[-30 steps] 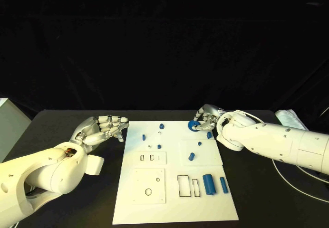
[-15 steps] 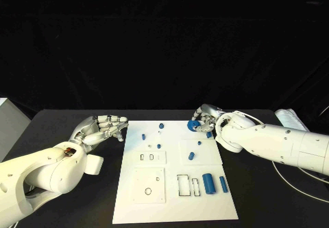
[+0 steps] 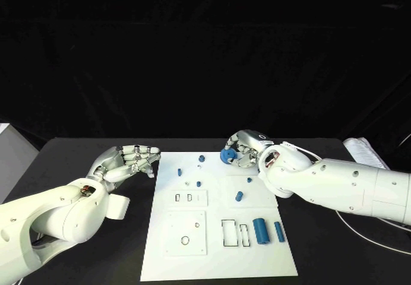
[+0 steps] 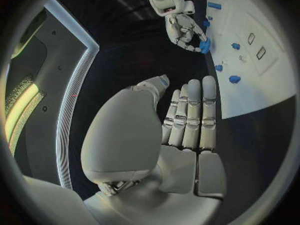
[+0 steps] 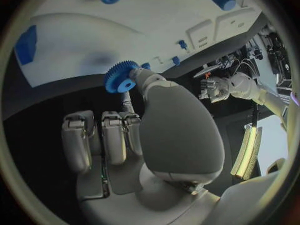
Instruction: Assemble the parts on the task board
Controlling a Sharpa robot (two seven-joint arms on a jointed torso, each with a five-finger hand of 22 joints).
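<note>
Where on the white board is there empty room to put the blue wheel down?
The right hand holds the blue gear over the task board at its far edge. Bare patches: the near strip below the rectangular slots, and the far right corner. It is crowded around the small blue pegs and the two blue cylinders.

surface: black table [image 3: 85, 148] | on it: white task board [image 3: 218, 261], centred | white cable [image 3: 364, 228] at right
</note>
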